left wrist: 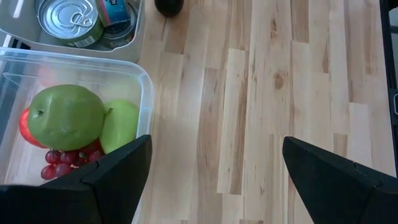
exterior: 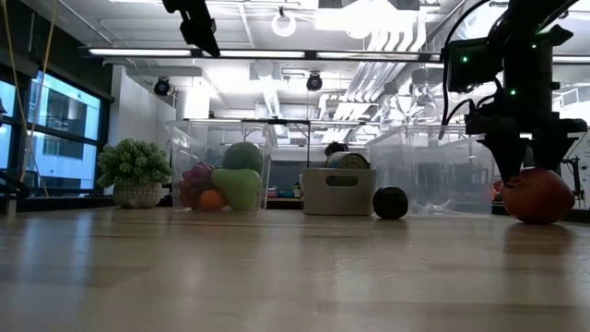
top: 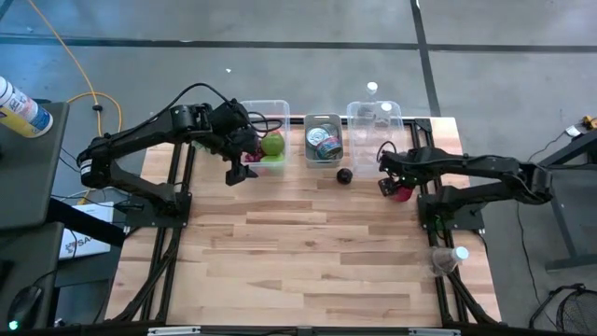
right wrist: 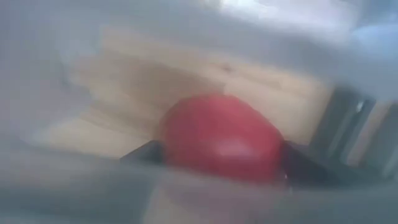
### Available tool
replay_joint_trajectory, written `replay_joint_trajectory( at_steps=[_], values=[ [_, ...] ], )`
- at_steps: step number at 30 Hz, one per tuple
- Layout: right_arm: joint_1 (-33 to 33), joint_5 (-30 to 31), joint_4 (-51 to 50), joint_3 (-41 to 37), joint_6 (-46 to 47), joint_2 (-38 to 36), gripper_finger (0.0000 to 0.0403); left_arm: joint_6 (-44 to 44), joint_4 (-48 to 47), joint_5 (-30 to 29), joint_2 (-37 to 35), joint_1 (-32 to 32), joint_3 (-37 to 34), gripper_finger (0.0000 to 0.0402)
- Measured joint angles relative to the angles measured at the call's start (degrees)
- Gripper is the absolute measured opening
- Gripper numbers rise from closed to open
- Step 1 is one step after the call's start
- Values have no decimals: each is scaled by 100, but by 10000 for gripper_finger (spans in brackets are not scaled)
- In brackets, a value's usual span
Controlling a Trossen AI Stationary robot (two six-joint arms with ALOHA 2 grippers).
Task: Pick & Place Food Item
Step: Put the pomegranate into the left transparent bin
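At the table's point(top: 308, 252) far edge stand three bins in a row, and the middle one, the can bin point(top: 324, 142), serves as the mark for the rest. Left of it is the fruit bin point(top: 266, 133), clear-walled, holding a green apple point(left wrist: 65, 117), a green pear point(left wrist: 121, 124), grapes point(left wrist: 59, 168) and something red and something orange. The left gripper point(top: 241, 168) hangs high over the near rim of the fruit bin; its fingers point(left wrist: 118, 171) stand wide apart with nothing between them. The can bin itself holds tin cans point(left wrist: 68, 22). Just to its near right, on the bare wood, lies a dark round fruit point(top: 344, 175). Right of the can bin is a clear bin point(top: 375, 119) holding clear bottles. Nearer than that bin and further right, the right gripper point(top: 396, 187) is down at the table, its fingers point(right wrist: 298, 165) spread wide on either side of a red fruit point(exterior: 537, 195), which rests on the wood. The fingers flank it closely; whether they press it cannot be told.
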Motion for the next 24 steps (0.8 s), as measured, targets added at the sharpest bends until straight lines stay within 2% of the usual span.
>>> replay_joint_trajectory(
  at_steps=[7, 18, 24],
  values=[
    [215, -72, -45, 2, 28, 6, 314, 1, -1, 0, 0, 0, 0, 351],
    [940, 90, -145, 115, 352, -12, 314, 2, 3, 0, 0, 0, 0, 351],
    [962, 173, -162, 151, 320, -14, 311, 2, 94, 2, 0, 0, 0, 351]
  ],
)
